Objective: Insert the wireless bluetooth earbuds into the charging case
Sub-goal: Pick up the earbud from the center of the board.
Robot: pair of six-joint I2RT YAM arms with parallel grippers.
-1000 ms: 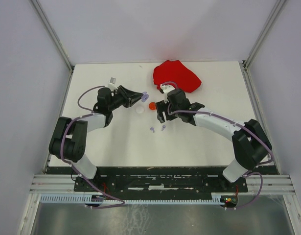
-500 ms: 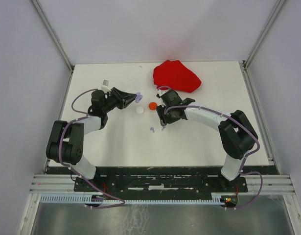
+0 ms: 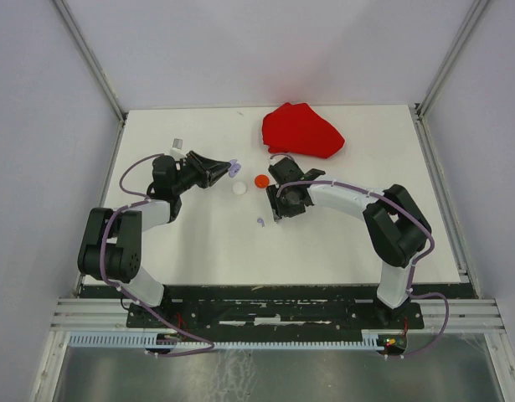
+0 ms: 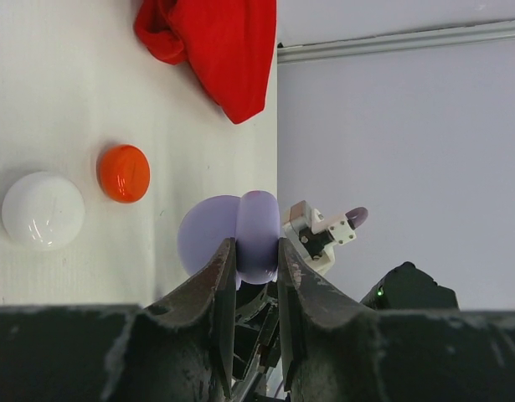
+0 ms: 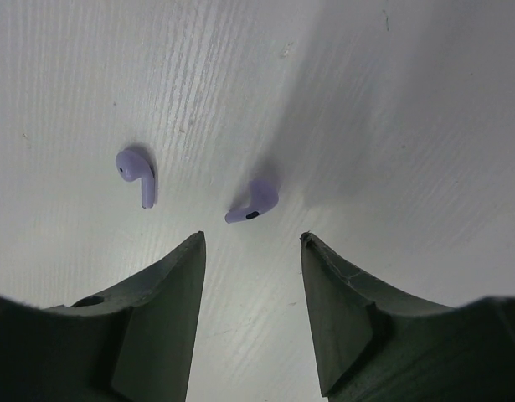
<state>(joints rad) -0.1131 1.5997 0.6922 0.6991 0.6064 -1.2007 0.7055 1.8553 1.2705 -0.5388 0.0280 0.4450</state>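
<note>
A small lilac plastic earbud is seen lying on the white table, just ahead of the gap between the right arm's jaws. These jaws are held apart and nothing is gripped by them. The earbud's long axis is slanted across the gap, with its stem pointed at the jaw on the left of the wrist view and its round head turned away. A second lilac earbud is laid off to the side, beyond that same jaw. Its stem is pointed back at the jaws and its head away from them. The two earbuds are not touching.

The left arm's jaws are closed on a lilac round plastic charging case, and two rounded halves of it can be seen. Past these jaws, a white round case and an orange round case are set near each other, with a crumpled red cloth farther off. The table is shut in by pale walls and metal posts.
</note>
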